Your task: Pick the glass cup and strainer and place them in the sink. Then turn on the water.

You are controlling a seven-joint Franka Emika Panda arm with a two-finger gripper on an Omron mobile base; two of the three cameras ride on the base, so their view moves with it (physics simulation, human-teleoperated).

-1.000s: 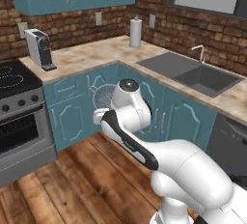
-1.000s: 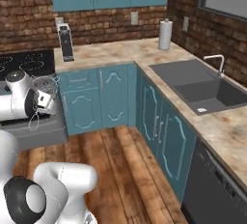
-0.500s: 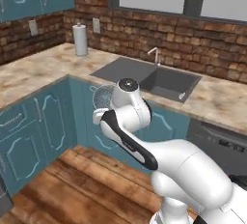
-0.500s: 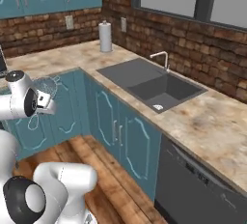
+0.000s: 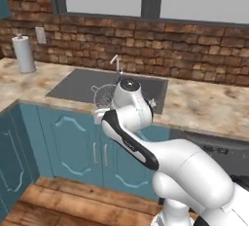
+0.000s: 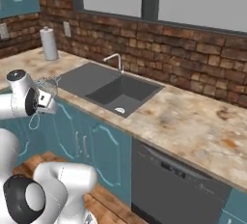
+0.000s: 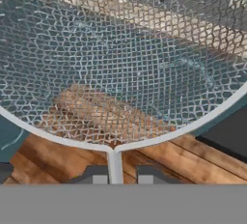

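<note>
At the centre of the left base view, my round silvery wire-mesh strainer [image 5: 103,96] hangs before the dark grey rectangular sink [image 5: 82,86]. At left in the right base view, it sits short of the beige worktop [image 6: 190,121]. Low in the hand view, my claw [image 7: 115,178] pinches the thin handle; it could twist loose.

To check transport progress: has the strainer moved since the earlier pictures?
Yes. The strainer rode with the base from beside the stove toward the sink.
</note>
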